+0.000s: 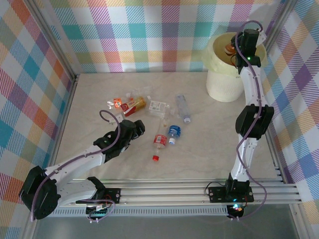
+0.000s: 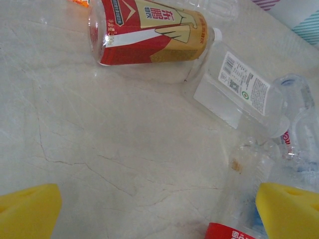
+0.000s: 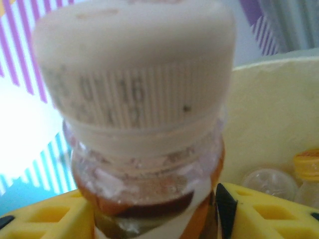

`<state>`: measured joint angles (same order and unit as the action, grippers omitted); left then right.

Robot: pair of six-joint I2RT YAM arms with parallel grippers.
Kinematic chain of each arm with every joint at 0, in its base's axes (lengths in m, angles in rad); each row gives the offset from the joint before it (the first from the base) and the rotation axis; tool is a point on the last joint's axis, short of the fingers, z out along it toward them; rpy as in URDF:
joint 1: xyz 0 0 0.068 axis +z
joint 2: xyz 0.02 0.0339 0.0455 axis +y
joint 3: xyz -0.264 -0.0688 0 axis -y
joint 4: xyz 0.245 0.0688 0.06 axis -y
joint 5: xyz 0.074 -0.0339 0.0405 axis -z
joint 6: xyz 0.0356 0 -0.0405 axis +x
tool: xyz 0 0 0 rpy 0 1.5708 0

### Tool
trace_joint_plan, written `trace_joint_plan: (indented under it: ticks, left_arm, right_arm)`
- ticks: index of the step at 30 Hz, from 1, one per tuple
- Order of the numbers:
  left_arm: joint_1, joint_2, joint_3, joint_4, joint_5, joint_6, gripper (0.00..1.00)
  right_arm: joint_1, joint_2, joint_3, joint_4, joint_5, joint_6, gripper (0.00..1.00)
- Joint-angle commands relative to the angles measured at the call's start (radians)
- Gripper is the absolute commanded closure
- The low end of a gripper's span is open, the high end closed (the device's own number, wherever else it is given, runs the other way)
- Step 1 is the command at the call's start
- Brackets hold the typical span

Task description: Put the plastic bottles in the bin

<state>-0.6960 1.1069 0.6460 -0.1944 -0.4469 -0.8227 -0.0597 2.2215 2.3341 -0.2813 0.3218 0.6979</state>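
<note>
Yellow fingers of the right gripper (image 3: 154, 219) flank an orange-labelled, white-capped plastic bottle (image 3: 134, 99) above the cream bin (image 3: 269, 109); whether they clamp it is unclear. Left gripper (image 2: 159, 211) gapes wide over bare table (image 2: 124, 149), other bottles (image 2: 149, 32) lying just beyond.

You could make out the characters 东鹏 on the red-and-gold label (image 2: 154, 35) of the clear plastic bottle (image 2: 102, 37) lying on its side. The white label (image 2: 244, 82) of the neighbouring clear bottle (image 2: 214, 102) carried a barcode, its print too small to read. The cream ribbed cap (image 3: 134, 74) bore stamped digits, too blurred to read.
</note>
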Motion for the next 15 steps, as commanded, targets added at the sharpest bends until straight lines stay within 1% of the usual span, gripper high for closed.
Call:
trace_joint_plan:
  ticks: [1, 5, 8, 11, 15]
  left_arm:
    - [-0.006, 0.01, 0.027, -0.033, -0.019, -0.004, 0.0]
    - [-0.006, 0.016, 0.032, -0.04, -0.02, -0.006, 0.0]
    - [-0.006, 0.018, 0.031, -0.046, -0.022, -0.006, 0.0]
    - [-0.006, 0.02, 0.033, -0.052, -0.025, -0.006, 0.0]
    - [-0.006, 0.022, 0.035, -0.053, -0.026, -0.006, 0.0]
  right_arm:
    - [-0.007, 0.036, 0.062, 0.036, 0.093, -0.028, 0.36]
    - [-0.007, 0.075, 0.134, -0.002, 0.114, -0.069, 0.26]
    - [-0.006, 0.072, 0.139, -0.03, 0.142, -0.077, 0.16]
    - [-0.007, 0.06, 0.131, -0.05, 0.142, -0.091, 0.14]
    - [-0.006, 0.042, 0.12, -0.063, 0.106, -0.111, 0.12]
